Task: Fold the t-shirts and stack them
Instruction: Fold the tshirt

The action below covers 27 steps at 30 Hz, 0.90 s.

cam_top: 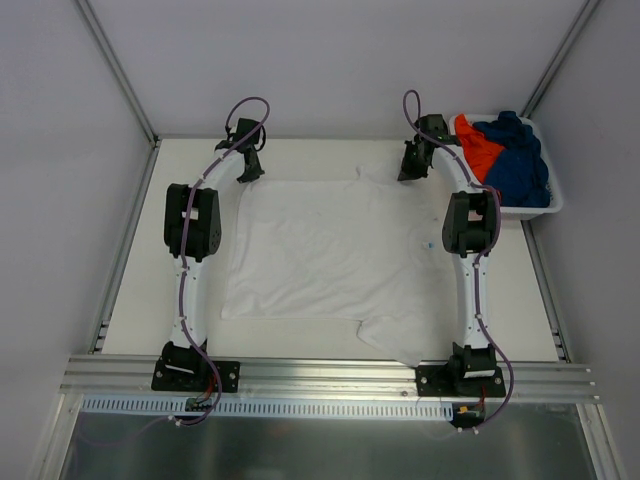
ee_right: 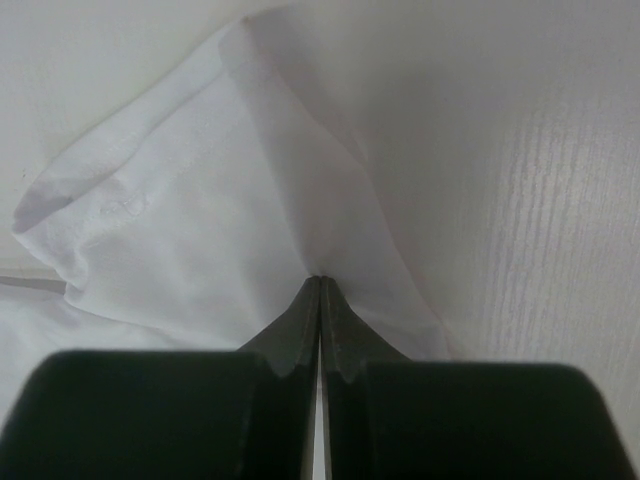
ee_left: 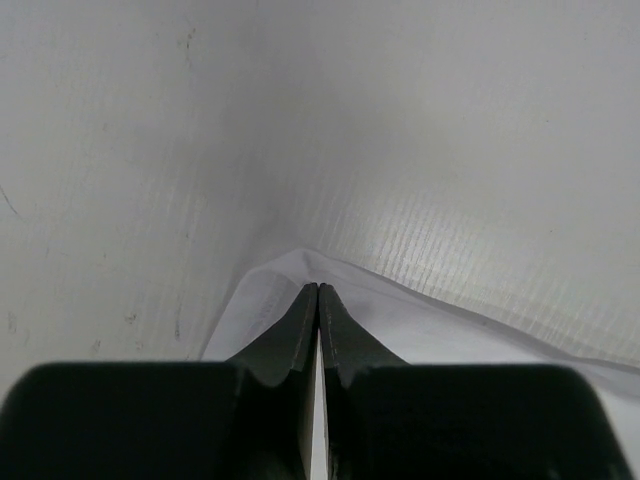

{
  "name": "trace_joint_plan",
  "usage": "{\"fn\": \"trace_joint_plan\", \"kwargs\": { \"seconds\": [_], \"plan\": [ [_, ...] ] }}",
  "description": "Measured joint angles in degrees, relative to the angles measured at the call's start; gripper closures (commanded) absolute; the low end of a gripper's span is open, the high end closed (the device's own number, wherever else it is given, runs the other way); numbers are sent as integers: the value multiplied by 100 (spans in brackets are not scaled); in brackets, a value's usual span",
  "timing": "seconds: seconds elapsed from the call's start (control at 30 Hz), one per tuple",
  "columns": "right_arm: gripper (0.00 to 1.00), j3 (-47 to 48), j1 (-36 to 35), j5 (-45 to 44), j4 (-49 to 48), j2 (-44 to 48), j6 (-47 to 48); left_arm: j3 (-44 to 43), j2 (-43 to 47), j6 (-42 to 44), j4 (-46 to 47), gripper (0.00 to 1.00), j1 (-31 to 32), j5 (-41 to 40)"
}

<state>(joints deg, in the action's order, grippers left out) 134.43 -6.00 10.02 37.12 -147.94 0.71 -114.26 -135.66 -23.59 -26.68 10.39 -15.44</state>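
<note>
The white t-shirt [cam_top: 325, 250] lies spread flat on the table, with a tiny blue mark near its right edge. My left gripper [cam_top: 250, 168] is at the shirt's far left corner; in the left wrist view it [ee_left: 318, 288] is shut with that cloth corner [ee_left: 270, 290] pinched at its tips. My right gripper [cam_top: 411, 166] is at the far right sleeve; in the right wrist view it [ee_right: 320, 279] is shut on puckered white cloth [ee_right: 200, 220]. The orange t-shirt [cam_top: 476, 145] and the dark blue t-shirt [cam_top: 520, 160] lie bunched in the basket.
The white plastic basket [cam_top: 540, 208] stands at the table's far right corner, just right of my right arm. A near sleeve of the white shirt [cam_top: 400, 335] lies close to the right arm's base. Metal frame rails line the table's sides.
</note>
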Motion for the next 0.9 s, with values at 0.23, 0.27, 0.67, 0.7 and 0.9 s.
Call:
{"fn": "trace_joint_plan", "kwargs": {
  "seconds": [0.23, 0.27, 0.67, 0.7, 0.9],
  "plan": [
    [100, -101, -4, 11, -140, 37, 0, 0, 0, -46, -107, 100, -2, -177],
    [100, -184, -7, 11, -195, 81, 0, 2, 0, -61, -120, 100, 0, -210],
    [100, -1340, -107, -195, -393, 933, 116, 715, 459, -297, -181, 100, 0, -713],
    [100, -1392, -122, -221, -393, 1027, 133, 765, 540, -304, -188, 100, 0, -754],
    [100, -1764, -254, -420, -461, 1692, 221, 1067, 1106, -348, -184, 100, 0, -916]
  ]
}}
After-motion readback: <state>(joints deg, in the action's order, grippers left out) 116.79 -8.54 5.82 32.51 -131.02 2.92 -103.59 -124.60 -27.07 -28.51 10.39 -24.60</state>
